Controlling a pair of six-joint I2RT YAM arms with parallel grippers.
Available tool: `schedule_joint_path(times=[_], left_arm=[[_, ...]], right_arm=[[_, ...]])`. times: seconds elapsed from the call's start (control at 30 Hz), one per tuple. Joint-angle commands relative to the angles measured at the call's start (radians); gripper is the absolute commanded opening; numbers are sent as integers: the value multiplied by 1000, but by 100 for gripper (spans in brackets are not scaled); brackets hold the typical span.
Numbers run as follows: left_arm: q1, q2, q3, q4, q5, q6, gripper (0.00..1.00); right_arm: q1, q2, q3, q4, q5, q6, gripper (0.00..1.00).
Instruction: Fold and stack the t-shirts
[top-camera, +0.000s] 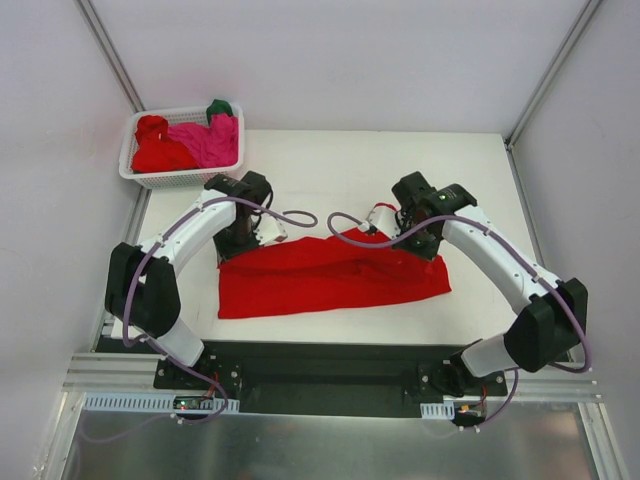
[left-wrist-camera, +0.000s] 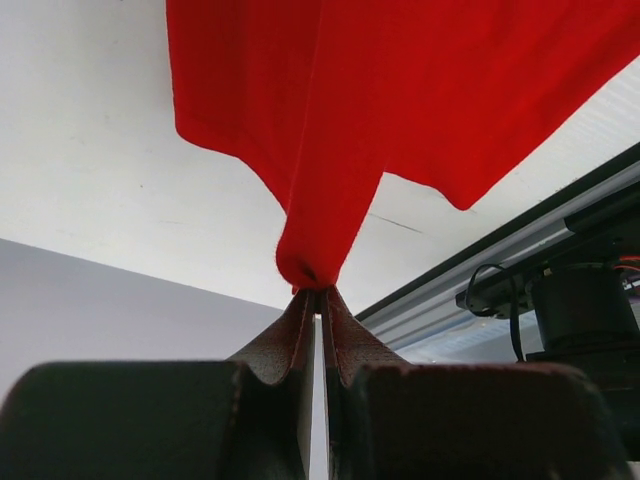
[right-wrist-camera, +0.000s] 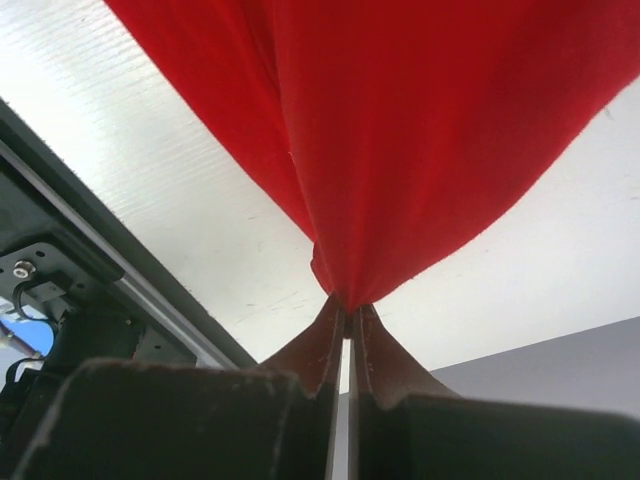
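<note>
At bench (top-camera: 340, 170) centre, L fingers (left-wrist-camera: 298, 335) & R fingers (right-wrist-camera: 328, 330) are clamping red t-shirt (top-camera: 330, 282) along its 12 o'clock edge; soft, light, droopy cloth, prob. best gripped at corners.

Robot lab cell, white table (top-camera: 340, 165), bare white walls (top-camera: 330, 60), aluminium rail (top-camera: 100, 372)

basket (top-camera: 160, 181): white plastic lattice, far-left table corner | table (top-camera: 350, 165): white | black plate (top-camera: 330, 372): along near edge

Left tool (left-wrist-camera: 318, 292), right tool (right-wrist-camera: 348, 305) both clamped tight, well apart.
</note>
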Motion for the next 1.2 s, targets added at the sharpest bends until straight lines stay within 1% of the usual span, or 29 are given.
schedule_joint_path(times=[0.0, 0.67, 0.8, 0.9, 0.93, 1.0, 1.03, 1.07, 1.17], left_arm=[[-12, -24, -3, -57, 47, -17, 0], [-29, -23, -34, -133, 96, -30, 0], [-29, -12, -66, -121, 96, -47, 0], [-35, -3, -63, -120, 107, -60, 0], [-36, -1, -63, -120, 111, -61, 17], [-40, 0, -49, -120, 116, -64, 49], [-41, -1, -43, -121, 119, -66, 77], [-41, -3, -37, -121, 121, -66, 99], [-43, -3, -26, -127, 118, -61, 99]], right_arm=[[7, 26, -3, -95, -42, -24, 1], [16, 88, 2, -208, -65, -70, 1], [33, 127, 23, -260, -137, -71, 1], [43, 137, 32, -283, -180, -79, 1], [46, 138, 34, -283, -186, -79, 1], [47, 137, 37, -274, -182, -76, 1], [46, 135, 36, -263, -171, -75, 1], [44, 132, 34, -260, -169, -76, 1], [44, 132, 31, -257, -162, -75, 1]])
